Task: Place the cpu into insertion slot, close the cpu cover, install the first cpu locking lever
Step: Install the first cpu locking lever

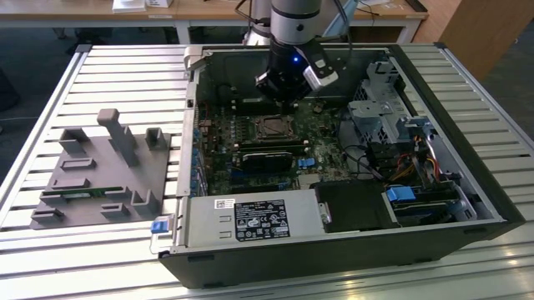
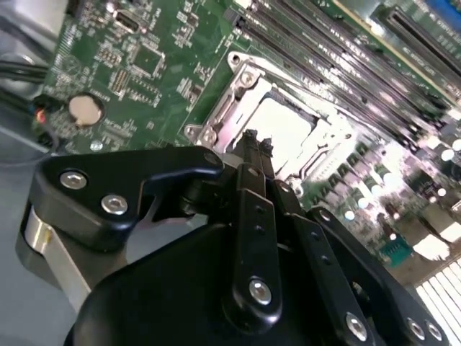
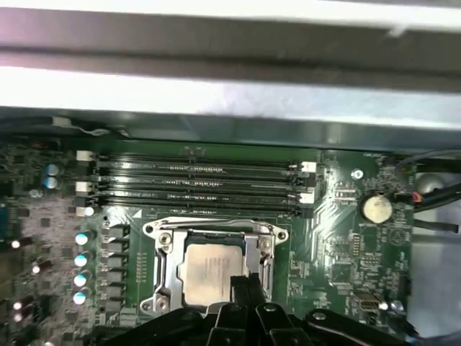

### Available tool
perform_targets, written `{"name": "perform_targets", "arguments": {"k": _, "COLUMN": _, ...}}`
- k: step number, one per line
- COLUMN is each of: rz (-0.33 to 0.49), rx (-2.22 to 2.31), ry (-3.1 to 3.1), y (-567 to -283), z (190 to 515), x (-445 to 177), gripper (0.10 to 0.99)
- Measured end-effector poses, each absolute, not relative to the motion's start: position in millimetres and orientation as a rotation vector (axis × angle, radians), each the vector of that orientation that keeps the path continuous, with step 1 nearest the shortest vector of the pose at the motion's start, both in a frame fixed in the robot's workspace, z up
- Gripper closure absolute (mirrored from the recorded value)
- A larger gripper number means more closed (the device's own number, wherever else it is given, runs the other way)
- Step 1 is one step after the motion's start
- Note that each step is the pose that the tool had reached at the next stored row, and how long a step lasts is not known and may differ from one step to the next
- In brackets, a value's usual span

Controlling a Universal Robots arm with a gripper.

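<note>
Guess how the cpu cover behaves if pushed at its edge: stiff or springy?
The cpu cover looks like thin metal framing a large window, so probably light and slightly springy. It lies flat over the cpu, so it will likely pivot, not slide. The tool hovers at its edge.

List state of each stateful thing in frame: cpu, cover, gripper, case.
cpu: seated in the insertion slot, face up.
cpu cover: down, framing the chip.
gripper: shut, holding nothing, tips at the cover's edge.
computer case: side open, motherboard exposed.
</note>
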State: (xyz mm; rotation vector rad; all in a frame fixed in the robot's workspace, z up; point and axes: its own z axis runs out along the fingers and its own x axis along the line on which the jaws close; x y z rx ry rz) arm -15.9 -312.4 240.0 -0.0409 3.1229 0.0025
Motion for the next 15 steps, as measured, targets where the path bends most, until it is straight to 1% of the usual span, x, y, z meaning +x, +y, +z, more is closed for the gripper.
{"name": "perform_targets", "arguments": {"k": 5, "rz": 0.01, "rx": -0.041, "ry": 3.123, "y": -316, "z": 245, "x": -17, "gripper": 0.98}}
{"name": "perform_targets", "arguments": {"k": 15, "rz": 0.011, "rx": -0.041, "ry": 3.123, "y": -339, "z": 245, "x": -22, "gripper": 0.98}}
